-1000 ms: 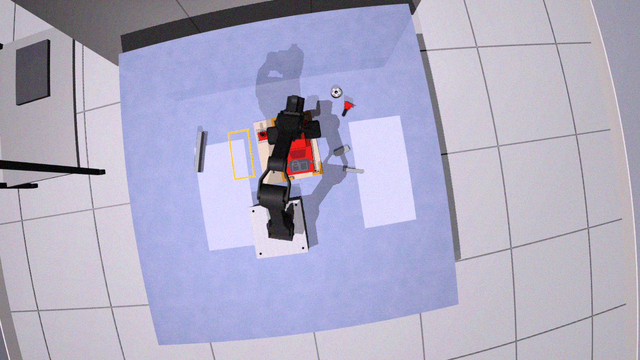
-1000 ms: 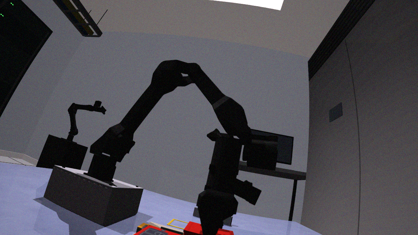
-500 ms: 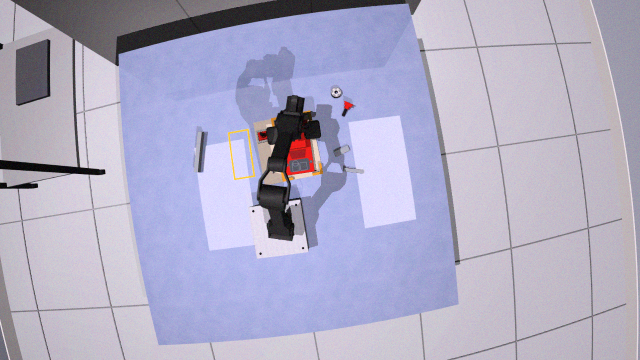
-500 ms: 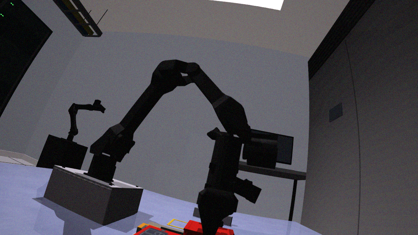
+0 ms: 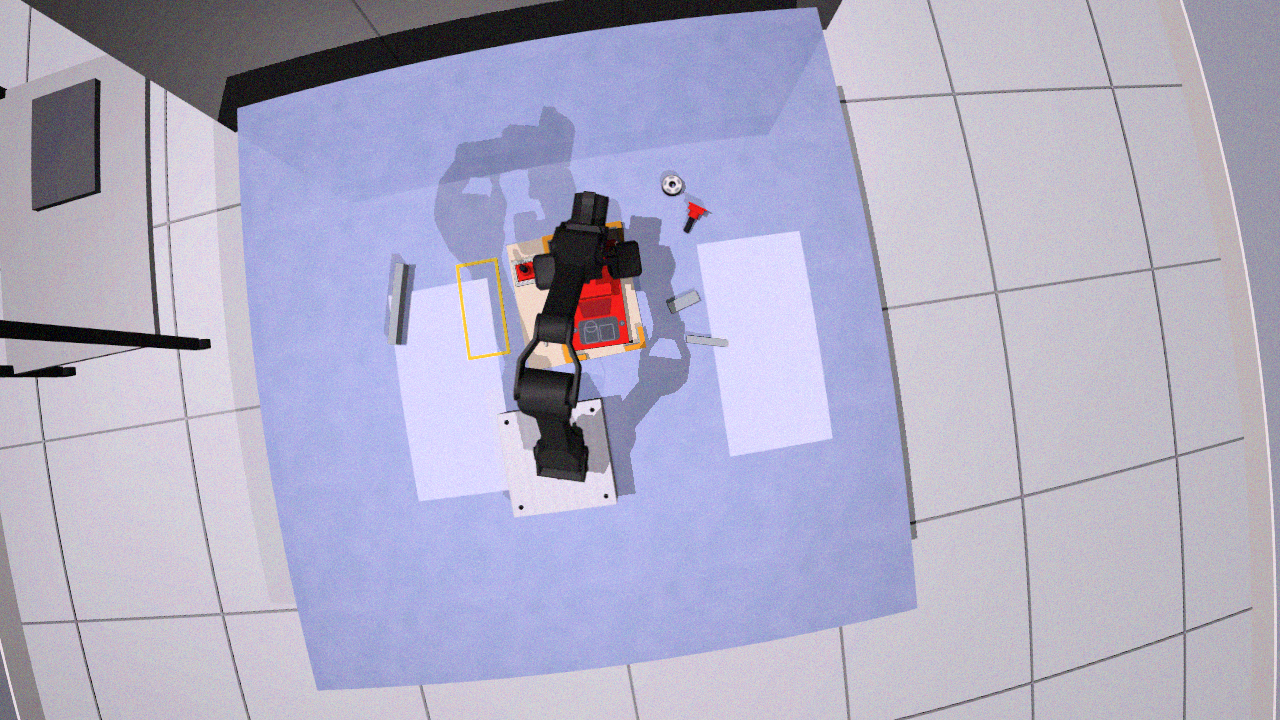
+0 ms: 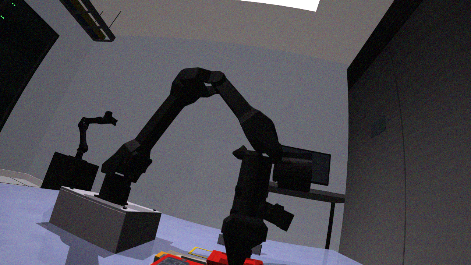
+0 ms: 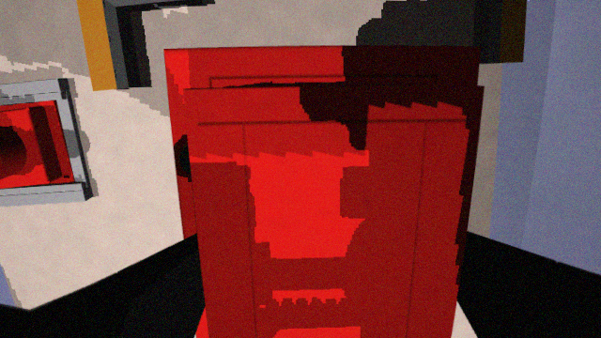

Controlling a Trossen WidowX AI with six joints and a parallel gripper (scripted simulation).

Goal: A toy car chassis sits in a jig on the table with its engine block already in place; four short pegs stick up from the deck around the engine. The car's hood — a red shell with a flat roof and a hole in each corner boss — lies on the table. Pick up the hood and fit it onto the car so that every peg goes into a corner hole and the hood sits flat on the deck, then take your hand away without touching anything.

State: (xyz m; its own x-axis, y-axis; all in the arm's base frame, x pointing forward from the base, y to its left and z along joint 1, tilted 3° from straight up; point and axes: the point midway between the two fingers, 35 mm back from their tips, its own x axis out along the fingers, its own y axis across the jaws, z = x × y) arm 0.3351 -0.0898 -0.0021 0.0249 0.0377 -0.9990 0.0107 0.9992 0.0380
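The hood (image 7: 305, 211) (image 6: 215, 256), a red shell, is between the fingers of my gripper (image 7: 327, 244) (image 6: 237, 258), which is shut on it. The hood is over the engine end of the red chassis (image 7: 263, 61) (image 5: 617, 304) and looks level in the wrist view. Its front edge lies a little behind the chassis's end edge in that view. The chassis sits in the cream jig (image 5: 539, 335) (image 7: 131, 122) with orange corner brackets. The pegs, corner holes and engine are hidden, so I cannot tell whether the hood touches the deck. The arm covers the hood in the top view.
Left of the chassis on the jig is a grey holder with a red part (image 7: 58, 155) (image 5: 524, 272). A yellow outline (image 5: 462, 312) and a long grey bar (image 5: 399, 302) are farther left. Right are two grey pieces (image 5: 683, 300) (image 5: 707, 340), a wheel (image 5: 672, 184) and a red-black part (image 5: 695, 213).
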